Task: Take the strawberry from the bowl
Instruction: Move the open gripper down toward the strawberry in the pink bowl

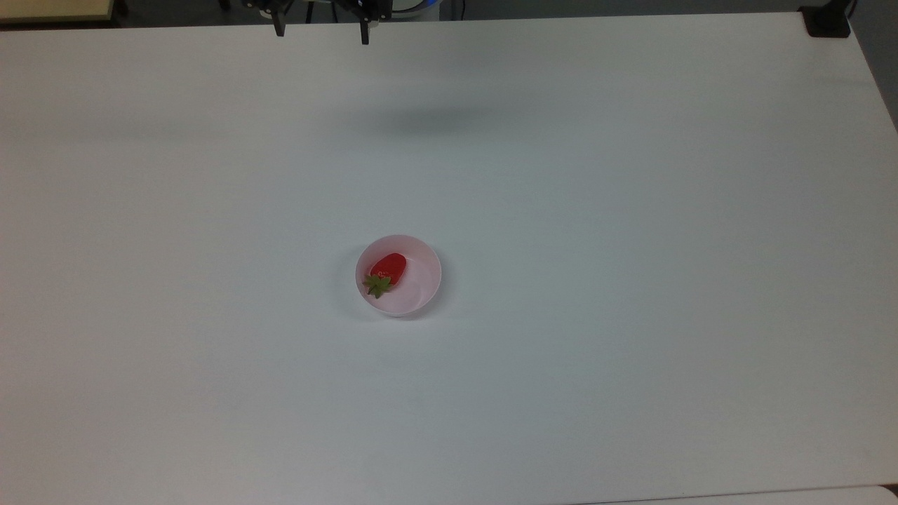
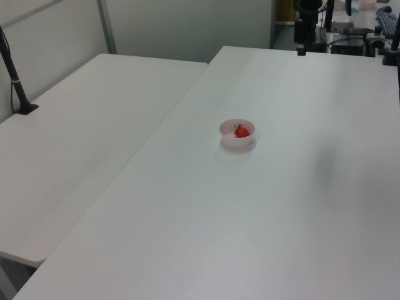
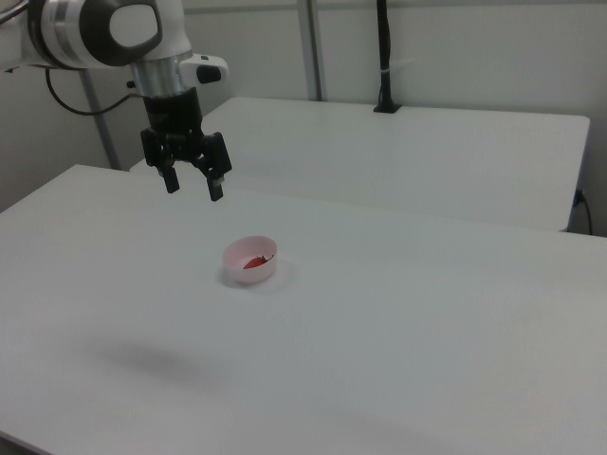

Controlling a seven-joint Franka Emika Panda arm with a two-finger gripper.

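— Strawberry point(image 1: 388, 271)?
— Lying on its side inside the pale pink bowl point(image 1: 421, 294), against the wall on the top view's left, green leaf cap pointing toward the top view's bottom left. Red body also peeking over the rim in the left view point(image 2: 242, 132) and the right view point(image 3: 254, 264).
— Bowl?
— Upright on the white table point(image 1: 631, 280), around the middle of the surface, well away from every edge.
— Gripper point(image 3: 193, 187)?
— Hanging in the air above the table, well apart from the bowl, toward the right view's left. Fingers point(image 3: 216, 188) pointing down, spread wide, nothing between them. Fingertips at the far edge in the top view point(image 1: 322, 36).
— Beyond that?
— Second white table point(image 2: 81, 125) alongside, with a black post point(image 2: 14, 78) standing at its edge.
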